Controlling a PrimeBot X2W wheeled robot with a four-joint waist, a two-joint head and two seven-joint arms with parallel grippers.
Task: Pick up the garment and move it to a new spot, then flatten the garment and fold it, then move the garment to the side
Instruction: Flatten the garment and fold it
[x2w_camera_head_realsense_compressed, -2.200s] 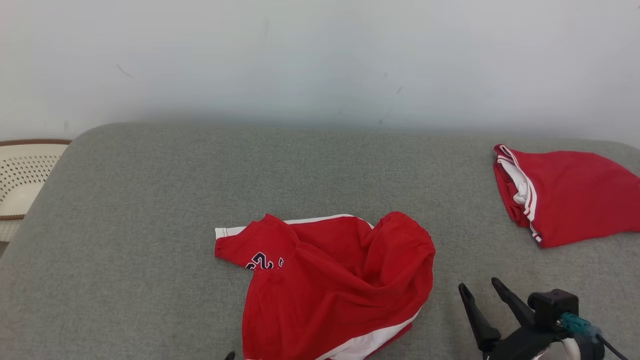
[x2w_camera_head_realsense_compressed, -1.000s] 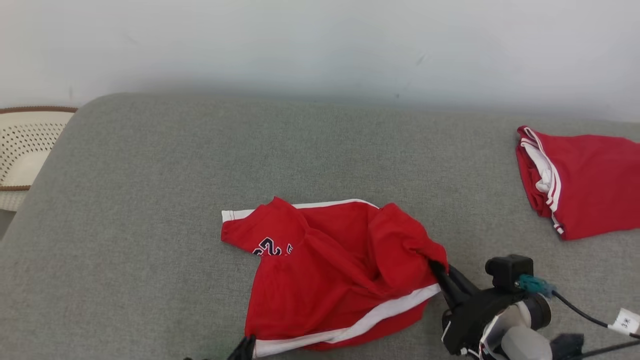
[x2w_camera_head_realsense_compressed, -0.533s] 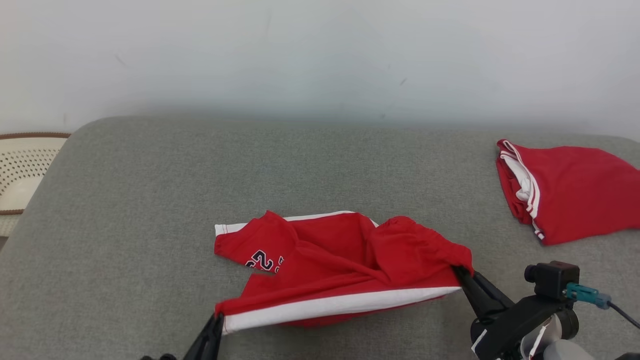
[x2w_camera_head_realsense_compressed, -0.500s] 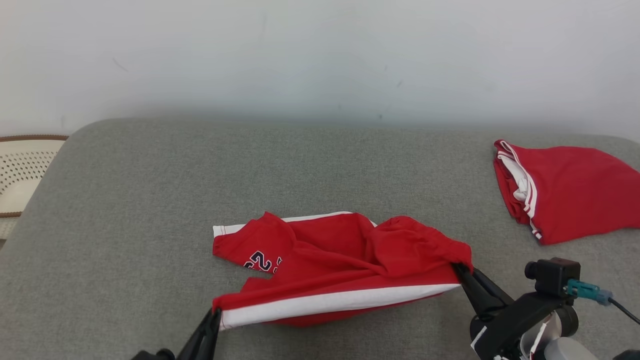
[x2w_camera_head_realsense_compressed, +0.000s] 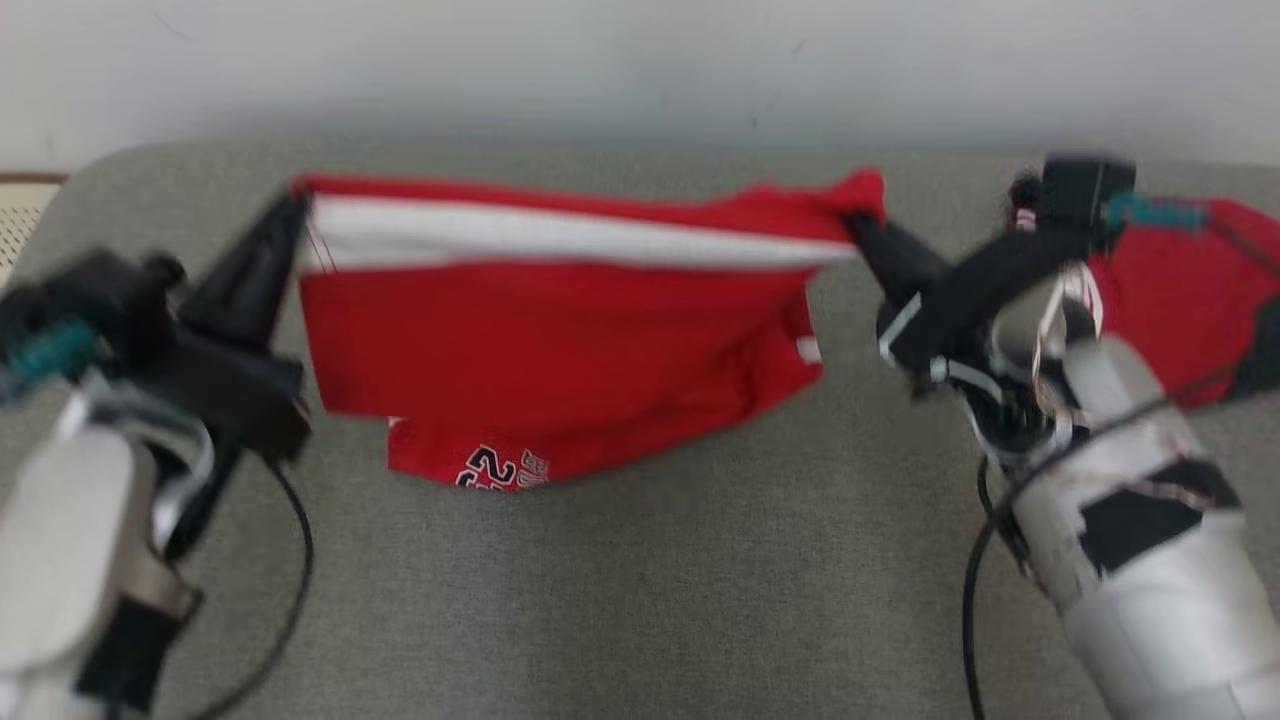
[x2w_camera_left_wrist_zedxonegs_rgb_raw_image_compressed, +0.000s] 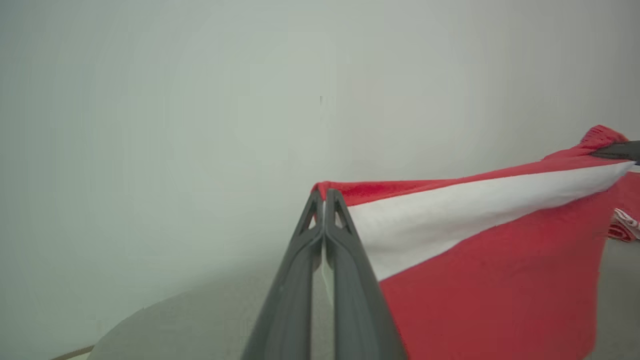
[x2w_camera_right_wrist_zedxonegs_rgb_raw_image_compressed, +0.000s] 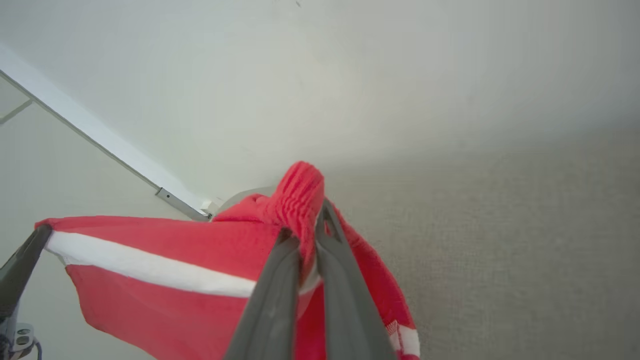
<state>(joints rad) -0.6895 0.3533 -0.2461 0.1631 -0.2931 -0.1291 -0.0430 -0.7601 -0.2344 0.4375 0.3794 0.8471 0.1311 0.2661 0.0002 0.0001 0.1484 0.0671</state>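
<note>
Grey cushion (x2w_camera_head_realsense_compressed: 600, 580), basket (x2w_camera_head_realsense_compressed: 18, 225) beside; left gripper (x2w_camera_head_realsense_compressed: 292, 212), right gripper (x2w_camera_head_realsense_compressed: 862, 228) clamp garment (x2w_camera_head_realsense_compressed: 560, 330).

A plain pale wall (x2w_camera_head_realsense_compressed: 600, 60) rises behind a grey fabric-covered surface (x2w_camera_head_realsense_compressed: 650, 580) with rounded corners, evenly lit.

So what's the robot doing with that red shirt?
The robot is holding the red shirt up in the air by its white-striped edge. Its left pincer is shut on one end of that edge and its right pincer on the other. The shirt is stretched out between them and hangs over the grey cushioned top. At the far right lies another red garment, partly behind the right arm.
</note>
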